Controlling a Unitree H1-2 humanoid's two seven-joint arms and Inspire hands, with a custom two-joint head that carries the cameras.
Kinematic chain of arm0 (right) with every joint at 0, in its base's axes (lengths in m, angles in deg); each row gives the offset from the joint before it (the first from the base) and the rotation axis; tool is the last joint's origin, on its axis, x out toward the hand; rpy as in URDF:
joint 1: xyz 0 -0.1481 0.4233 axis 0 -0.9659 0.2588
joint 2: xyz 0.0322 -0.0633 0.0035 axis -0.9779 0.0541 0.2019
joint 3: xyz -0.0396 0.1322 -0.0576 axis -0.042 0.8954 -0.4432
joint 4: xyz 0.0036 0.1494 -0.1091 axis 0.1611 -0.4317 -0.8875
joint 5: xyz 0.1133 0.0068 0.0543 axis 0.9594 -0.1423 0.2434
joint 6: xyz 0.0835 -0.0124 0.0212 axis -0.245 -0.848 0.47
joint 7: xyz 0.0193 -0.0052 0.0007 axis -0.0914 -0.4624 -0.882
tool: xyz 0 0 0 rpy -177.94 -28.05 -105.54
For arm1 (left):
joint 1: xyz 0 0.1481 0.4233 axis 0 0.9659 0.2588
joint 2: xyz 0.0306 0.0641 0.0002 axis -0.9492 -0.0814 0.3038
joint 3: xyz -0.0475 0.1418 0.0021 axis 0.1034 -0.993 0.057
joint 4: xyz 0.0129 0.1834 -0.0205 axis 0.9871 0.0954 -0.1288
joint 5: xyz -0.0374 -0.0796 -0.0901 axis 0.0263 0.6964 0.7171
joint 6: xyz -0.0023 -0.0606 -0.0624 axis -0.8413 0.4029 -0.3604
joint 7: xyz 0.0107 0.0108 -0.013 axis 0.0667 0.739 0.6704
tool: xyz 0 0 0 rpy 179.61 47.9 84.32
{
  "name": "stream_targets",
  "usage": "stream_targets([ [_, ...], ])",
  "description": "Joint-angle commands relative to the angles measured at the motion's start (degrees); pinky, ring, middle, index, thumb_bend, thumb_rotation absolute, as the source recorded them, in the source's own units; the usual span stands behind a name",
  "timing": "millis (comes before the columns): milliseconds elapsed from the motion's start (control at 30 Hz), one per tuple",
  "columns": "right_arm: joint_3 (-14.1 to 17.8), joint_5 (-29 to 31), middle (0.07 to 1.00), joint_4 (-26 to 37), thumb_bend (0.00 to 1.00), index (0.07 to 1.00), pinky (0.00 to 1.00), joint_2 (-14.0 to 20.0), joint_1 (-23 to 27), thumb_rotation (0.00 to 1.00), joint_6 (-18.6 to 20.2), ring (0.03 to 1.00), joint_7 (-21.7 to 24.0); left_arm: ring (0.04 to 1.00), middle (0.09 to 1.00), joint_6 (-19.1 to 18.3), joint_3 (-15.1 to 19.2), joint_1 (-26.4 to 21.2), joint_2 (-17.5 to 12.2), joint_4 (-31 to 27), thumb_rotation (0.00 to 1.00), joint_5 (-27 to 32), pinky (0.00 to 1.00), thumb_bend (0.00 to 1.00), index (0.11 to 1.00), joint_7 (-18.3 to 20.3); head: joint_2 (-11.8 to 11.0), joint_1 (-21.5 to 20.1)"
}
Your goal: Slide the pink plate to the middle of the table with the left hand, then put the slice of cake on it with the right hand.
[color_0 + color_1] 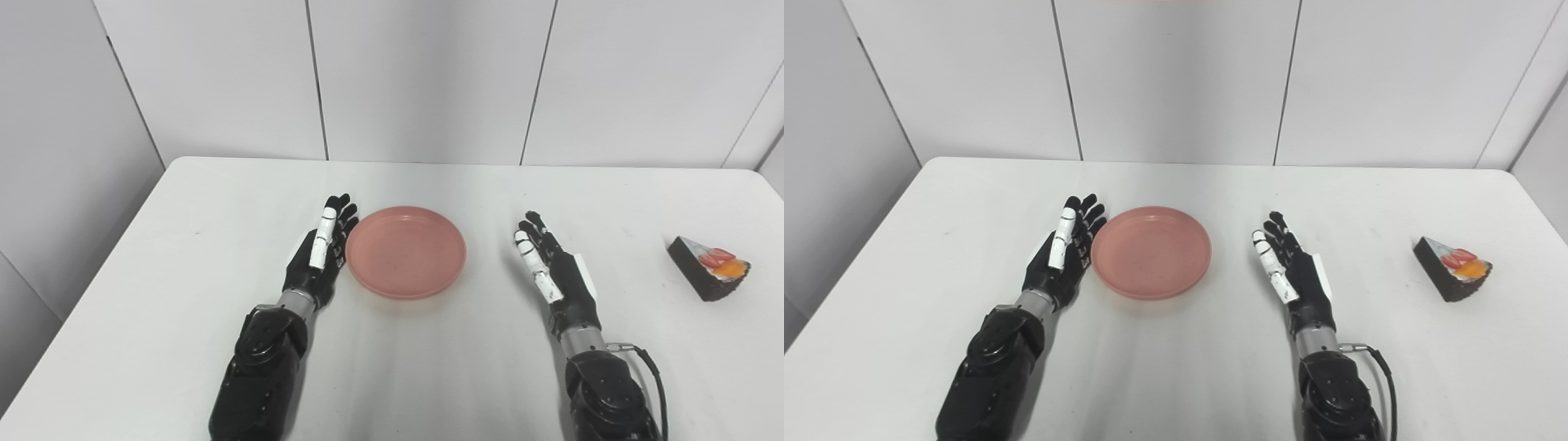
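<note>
Left robot hand (320, 251) flat, seemingly touching round, shallow pink plate (405, 251).

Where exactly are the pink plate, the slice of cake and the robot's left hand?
pink plate (422, 288), left eye view, on its near rim.
slice of cake (704, 278), left eye view, on its dark side.
left hand (1059, 263), right eye view, on the middle of the hand.
</note>
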Motion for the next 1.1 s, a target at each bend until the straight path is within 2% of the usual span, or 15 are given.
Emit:
stream_targets([
  [0, -0.2, -0.6, 0.906, 0.8, 0.47, 0.919, 0.91, -0.6, 2.6, 0.77, -0.8, 0.885, -0.6, 1.000, 0.992, 2.4, 0.0, -1.9, -0.6, 0.3, 1.00, 0.6, 1.00, 0.70, 0.994, 1.5, 0.0, 0.0],
  [400, 0.1, -0.5, 0.903, -0.6, 0.46, 0.923, 0.91, -1.9, 3.4, 0.76, -1.2, 0.883, -1.0, 0.991, 0.979, 4.0, 0.4, -2.7, -1.5, 3.0, 1.00, 0.5, 1.00, 0.71, 0.980, 3.4, -0.3, -3.8],
  [567, 0.3, -0.8, 0.899, -0.5, 0.47, 0.918, 0.91, -2.0, 4.1, 0.74, -0.4, 0.875, -1.5, 1.000, 0.993, 6.2, 0.1, -2.9, -1.8, 4.5, 1.00, -0.5, 1.00, 0.68, 0.993, 3.1, -0.6, -5.8],
  [733, 0.2, -4.6, 0.907, 0.2, 0.49, 0.909, 0.89, 0.3, 6.1, 0.73, -0.6, 0.905, -2.9, 1.000, 1.000, 7.7, 0.0, -3.1, -2.4, 5.7, 1.00, -0.4, 1.00, 0.67, 1.000, 3.8, -1.0, -8.8],
  [800, 0.4, -6.9, 0.890, 0.2, 0.51, 0.896, 0.86, 1.6, 7.3, 0.75, -1.0, 0.889, -4.3, 1.000, 0.999, 8.0, 0.1, -3.2, -2.7, 6.3, 1.00, -0.2, 1.00, 0.67, 1.000, 4.1, -1.1, -9.8],
  [900, 1.7, -9.9, 0.861, 0.2, 0.55, 0.861, 0.83, 2.5, 9.0, 0.73, 0.1, 0.856, -7.5, 1.000, 0.998, 8.4, 0.4, -3.5, -3.2, 7.2, 1.00, 0.5, 1.00, 0.68, 1.000, 5.4, -1.3, -11.8],
  [1067, 3.5, -10.4, 0.901, 1.1, 0.56, 0.877, 0.86, 5.2, 10.9, 0.67, 1.5, 0.912, -7.9, 1.000, 0.996, 9.0, 0.9, -3.9, -4.0, 8.7, 1.00, 1.6, 1.00, 0.67, 0.991, 7.2, -1.7, -14.2],
])
